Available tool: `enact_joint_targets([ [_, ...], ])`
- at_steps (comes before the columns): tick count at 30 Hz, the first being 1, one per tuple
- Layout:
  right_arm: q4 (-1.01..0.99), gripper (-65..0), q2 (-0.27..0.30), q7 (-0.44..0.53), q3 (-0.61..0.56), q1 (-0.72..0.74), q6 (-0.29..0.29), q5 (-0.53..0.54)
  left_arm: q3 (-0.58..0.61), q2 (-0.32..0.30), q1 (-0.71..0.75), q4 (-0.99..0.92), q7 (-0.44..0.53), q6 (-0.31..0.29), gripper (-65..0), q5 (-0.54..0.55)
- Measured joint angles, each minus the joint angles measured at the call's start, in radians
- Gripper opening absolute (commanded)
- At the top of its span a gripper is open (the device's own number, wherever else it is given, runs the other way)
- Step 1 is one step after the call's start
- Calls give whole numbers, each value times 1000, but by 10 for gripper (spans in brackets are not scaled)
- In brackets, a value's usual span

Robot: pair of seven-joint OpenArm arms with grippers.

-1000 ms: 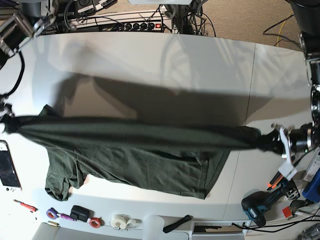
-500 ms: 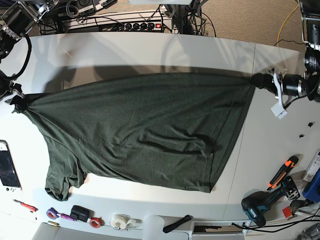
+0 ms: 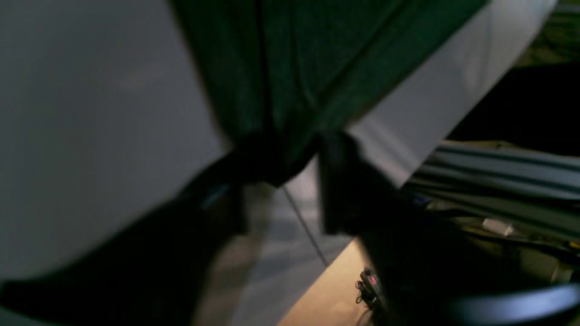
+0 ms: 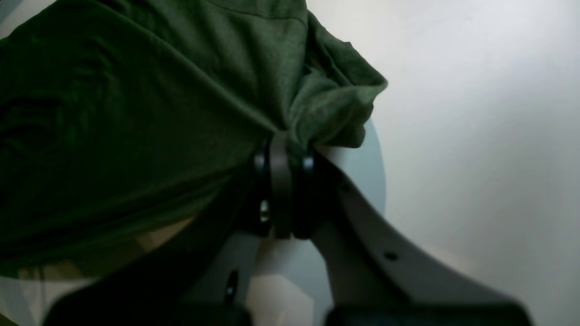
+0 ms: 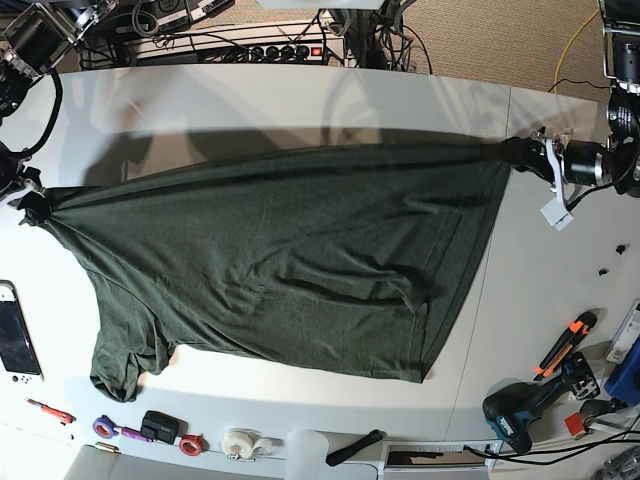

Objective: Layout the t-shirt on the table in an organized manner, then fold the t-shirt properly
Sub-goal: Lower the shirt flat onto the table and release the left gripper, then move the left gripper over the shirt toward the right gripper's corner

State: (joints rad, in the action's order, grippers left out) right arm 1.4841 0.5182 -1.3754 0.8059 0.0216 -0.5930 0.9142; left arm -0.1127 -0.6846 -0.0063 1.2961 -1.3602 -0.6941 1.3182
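The dark green t-shirt (image 5: 280,250) is stretched wide across the white table (image 5: 300,100), its far edge pulled taut between both grippers, its near part lying on the tabletop. My left gripper (image 5: 515,153) at the base view's right is opening at one corner of the shirt; the left wrist view shows the blurred cloth (image 3: 294,81) in the gripper (image 3: 276,176). My right gripper (image 5: 35,205) at the base view's left edge is shut on the other corner; the right wrist view shows the fabric (image 4: 136,127) bunched in the gripper (image 4: 281,145).
A phone (image 5: 15,335) lies at the table's left edge. Tape rolls (image 5: 240,442) and small items (image 5: 160,427) line the near edge. A drill (image 5: 520,410) and an orange-handled cutter (image 5: 565,343) lie at the near right. A seam (image 5: 500,200) crosses the table on the right.
Both grippers carried the shirt's held edge away from the near side toward the far side, spreading the bunched cloth out flat. In the last half second the far edge sank and tightened a little.
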Motion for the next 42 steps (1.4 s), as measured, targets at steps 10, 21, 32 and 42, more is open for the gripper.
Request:
enact_joint_targets([
  [10, 0, -650, 0, 0, 0, 0, 0, 11, 0, 3, -43, 3, 30, 0, -356, -19],
  [21, 0, -650, -6, 26, -1, 0, 0, 11, -12, 8, -163, 24, 59, 2, -397, -4],
  [32, 0, -650, -6, 45, -1, 1, 0, 18, -13, 171, -163, 166, -21, -3, -472, 124],
  [42, 0, -650, -6, 64, -1, 1, 0, 18, 11, 379, -160, 200, -48, -3, -472, 133],
])
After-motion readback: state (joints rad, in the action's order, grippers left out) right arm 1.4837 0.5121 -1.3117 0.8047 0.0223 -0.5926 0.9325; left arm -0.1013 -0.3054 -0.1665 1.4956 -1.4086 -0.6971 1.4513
